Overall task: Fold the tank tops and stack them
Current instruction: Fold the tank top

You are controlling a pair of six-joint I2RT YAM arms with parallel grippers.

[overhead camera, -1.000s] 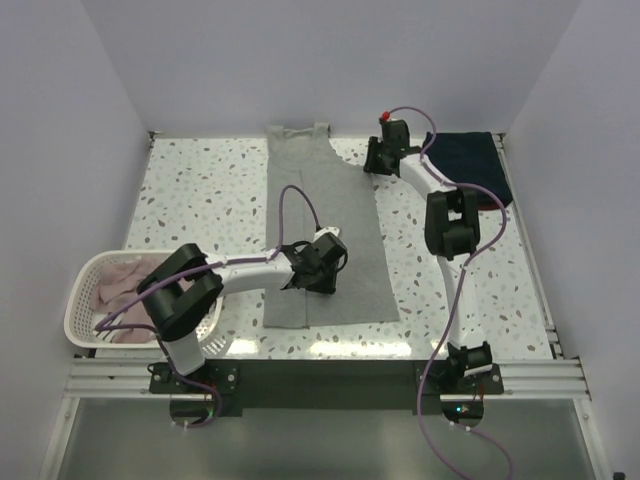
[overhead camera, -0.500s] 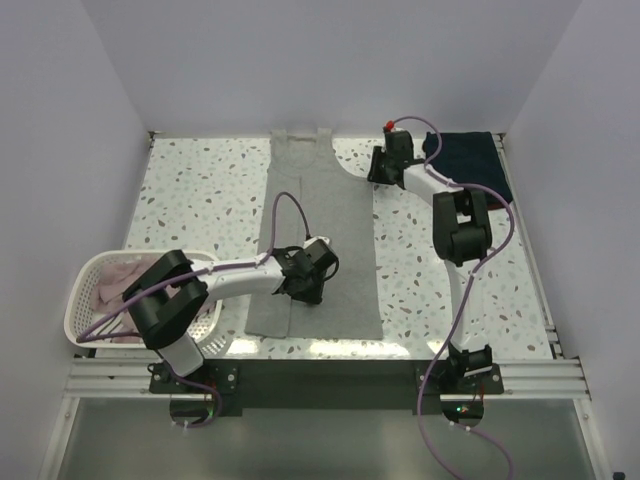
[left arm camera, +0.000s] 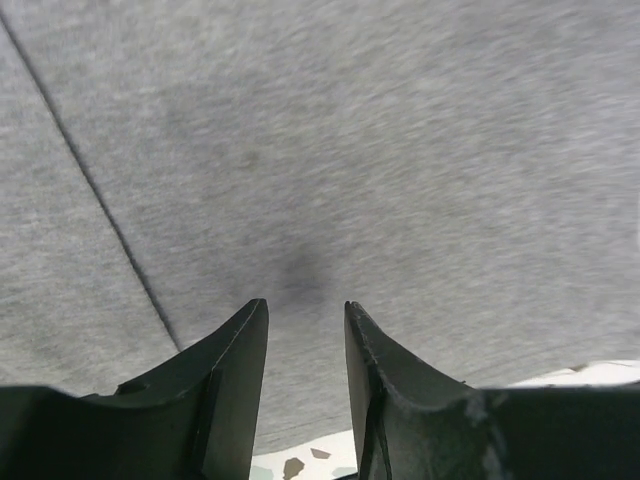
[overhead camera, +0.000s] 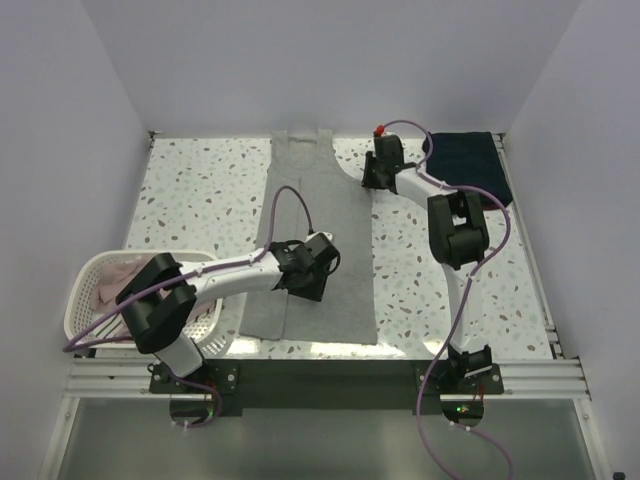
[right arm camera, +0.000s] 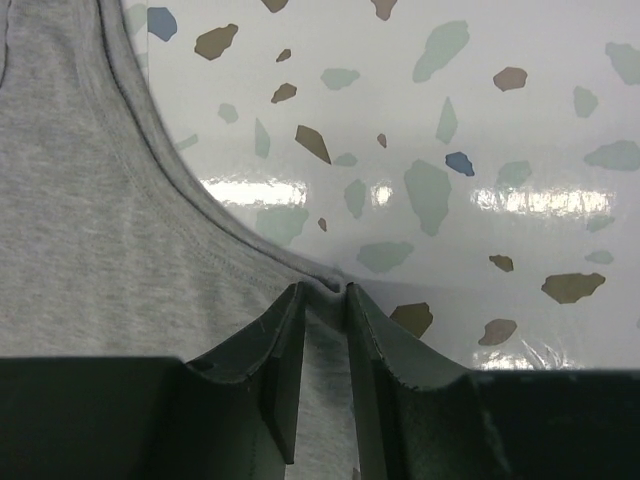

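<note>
A plain grey tank top (overhead camera: 315,210) lies lengthwise in the middle of the table, straps at the far edge. My left gripper (overhead camera: 316,264) is low over its lower half. Its jaws are a little apart with flat grey cloth (left arm camera: 380,150) under them and nothing between the tips (left arm camera: 306,305). My right gripper (overhead camera: 370,180) is part open around the top's right armhole edge, and a small pucker of grey cloth (right arm camera: 150,250) sits between its tips (right arm camera: 325,290). A folded navy top (overhead camera: 468,158) lies at the back right. Pale pinkish tops (overhead camera: 115,280) lie in the basket.
A white slotted basket (overhead camera: 82,330) stands at the near left, beside the left arm's base. The enclosure walls border the speckled table (overhead camera: 195,190) at the left, right and far sides. A metal rail runs along the near edge.
The grey tank top has shifted left and nearer to the arms. The left gripper has moved left with it, the right one still at the armhole edge.
</note>
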